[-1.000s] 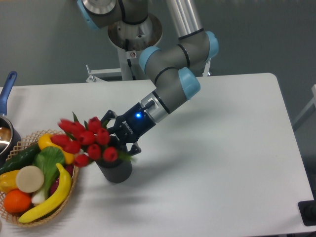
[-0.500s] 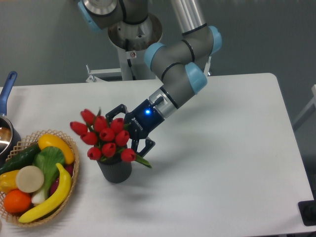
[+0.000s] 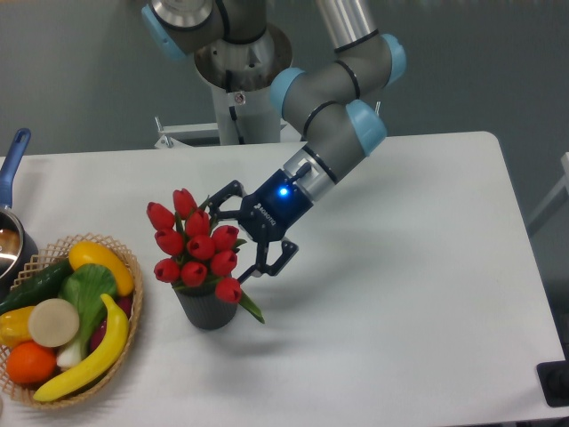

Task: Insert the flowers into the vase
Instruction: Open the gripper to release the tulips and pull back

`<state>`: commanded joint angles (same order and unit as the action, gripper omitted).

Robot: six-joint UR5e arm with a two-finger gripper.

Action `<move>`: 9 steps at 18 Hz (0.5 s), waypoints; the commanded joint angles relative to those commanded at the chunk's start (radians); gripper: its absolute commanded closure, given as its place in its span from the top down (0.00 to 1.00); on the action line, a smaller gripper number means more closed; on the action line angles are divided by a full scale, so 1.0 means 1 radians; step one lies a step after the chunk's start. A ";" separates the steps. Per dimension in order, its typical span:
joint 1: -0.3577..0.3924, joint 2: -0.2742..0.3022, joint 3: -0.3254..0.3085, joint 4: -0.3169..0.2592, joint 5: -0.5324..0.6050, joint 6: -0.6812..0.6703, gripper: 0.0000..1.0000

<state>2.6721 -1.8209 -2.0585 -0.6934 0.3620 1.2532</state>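
The flowers [image 3: 192,242], a bunch of red tulips with green leaves, stand nearly upright in the vase [image 3: 207,312], a small dark grey cylinder on the white table [image 3: 400,294]. One leaf hangs over the vase's right side. My gripper [image 3: 233,237] sits just right of the blooms, level with them, and is open. One finger [image 3: 219,193] shows above the bunch and the other lies below right of it. The stems are hidden by the blooms.
A woven basket [image 3: 135,331] with a banana, an orange, a cucumber and other produce stands right next to the vase on the left. A pot with a blue handle [image 3: 12,153] is at the table's left edge. The arm's base stands behind.
The tulips swung from leaning left over the basket to nearly upright in the vase. My gripper has drawn back to the right.
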 joint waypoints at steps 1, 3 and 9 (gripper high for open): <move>0.009 0.003 -0.006 0.000 0.000 0.002 1.00; 0.037 0.012 -0.009 0.000 0.000 0.002 1.00; 0.115 0.022 0.061 0.000 0.000 0.006 1.00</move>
<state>2.7871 -1.7994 -1.9975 -0.6933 0.3620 1.2594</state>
